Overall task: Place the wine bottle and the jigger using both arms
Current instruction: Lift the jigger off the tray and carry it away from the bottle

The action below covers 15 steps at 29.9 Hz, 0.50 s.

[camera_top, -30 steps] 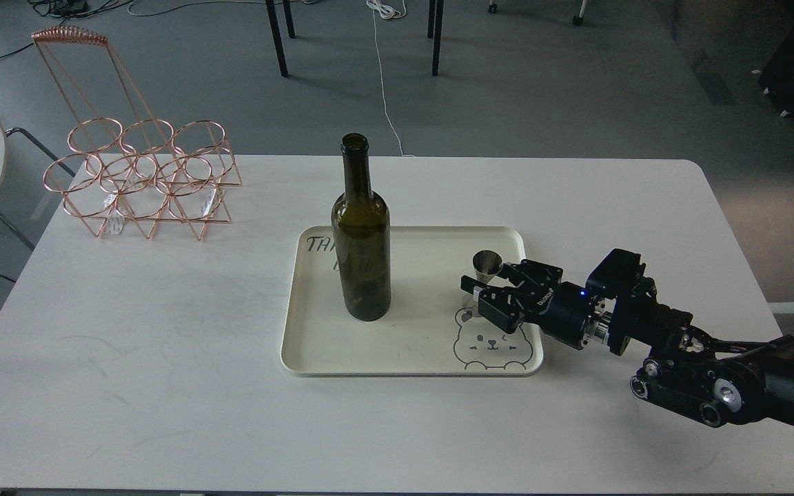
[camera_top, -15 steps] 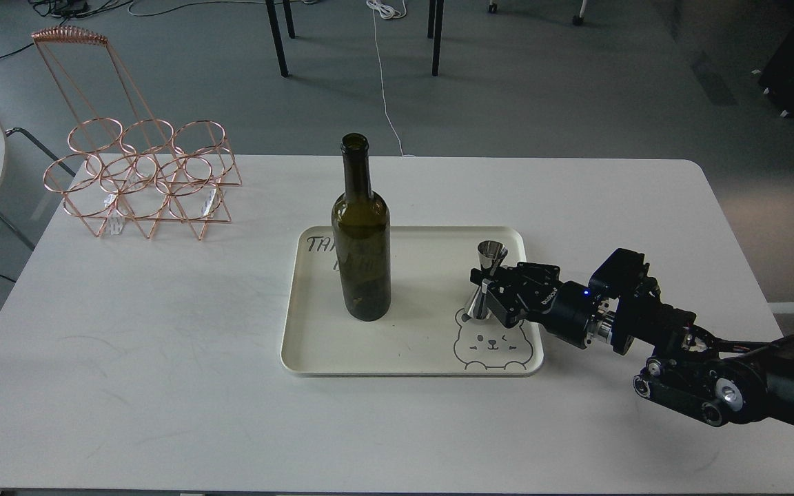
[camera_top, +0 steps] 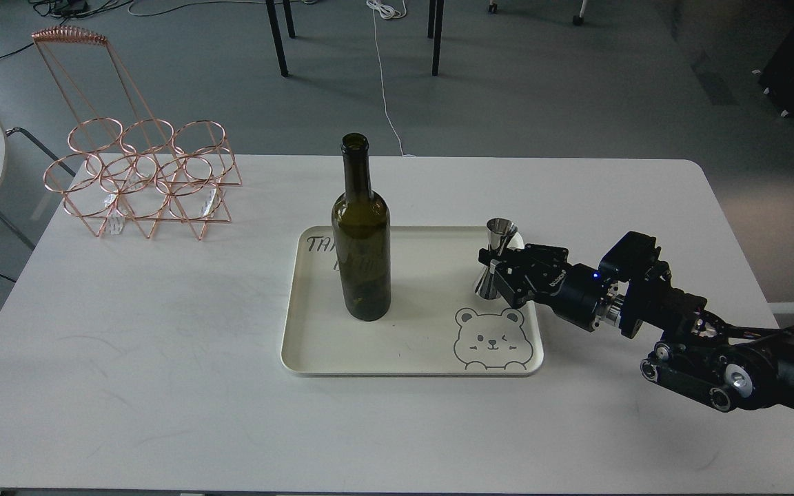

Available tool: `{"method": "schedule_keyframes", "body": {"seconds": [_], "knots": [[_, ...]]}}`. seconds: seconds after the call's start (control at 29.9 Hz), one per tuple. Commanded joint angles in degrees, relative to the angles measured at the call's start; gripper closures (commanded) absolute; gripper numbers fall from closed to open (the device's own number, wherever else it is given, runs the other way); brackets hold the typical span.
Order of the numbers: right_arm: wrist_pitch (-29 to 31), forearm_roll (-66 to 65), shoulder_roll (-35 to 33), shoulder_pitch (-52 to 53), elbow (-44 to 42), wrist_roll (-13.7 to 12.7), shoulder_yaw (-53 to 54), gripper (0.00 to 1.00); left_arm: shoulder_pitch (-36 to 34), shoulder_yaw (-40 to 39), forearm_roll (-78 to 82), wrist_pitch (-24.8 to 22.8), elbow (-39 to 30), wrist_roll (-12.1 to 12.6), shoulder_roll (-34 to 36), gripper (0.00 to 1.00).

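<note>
The dark olive-green wine bottle (camera_top: 362,241) stands upright on the left half of a cream tray (camera_top: 342,362). The shiny steel jigger (camera_top: 495,258) is upright over the tray's right side, above the bear drawing. My right gripper (camera_top: 493,267) comes in from the right and is shut on the jigger at its narrow waist, holding it a little above the tray. My left arm and its gripper are out of view.
A copper wire bottle rack (camera_top: 140,176) stands at the table's back left. The white table (camera_top: 163,386) ends at a rounded right edge. Chair and table legs (camera_top: 276,38) and cables lie on the floor beyond.
My right gripper closed on the jigger and lifted it up and slightly right off the tray. The bottle has not moved.
</note>
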Motion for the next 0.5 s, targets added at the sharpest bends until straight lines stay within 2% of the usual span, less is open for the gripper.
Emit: {"method": "schedule_keyframes", "body": {"seconds": [0.0,0.2,0.47], "knots": [[0.0,0.3,-3.7,-0.7,0.0,0.0,3.5,0.90,-0.1,-0.1,0.0,0.0,0.0,0.1,0.0,0.02],[0.0,0.8,-7.7,-4.3,-1.9,0.0,10.3,0.91,-0.1,-0.2,0.0,0.0,-0.1,0.1,-0.1,0.02],[0.0,0.9,-8.2,-9.2,-12.3,0.0,10.9,0.90,-0.1,-0.1,0.0,0.0,-0.4,0.1,-0.2,0.02]]}}
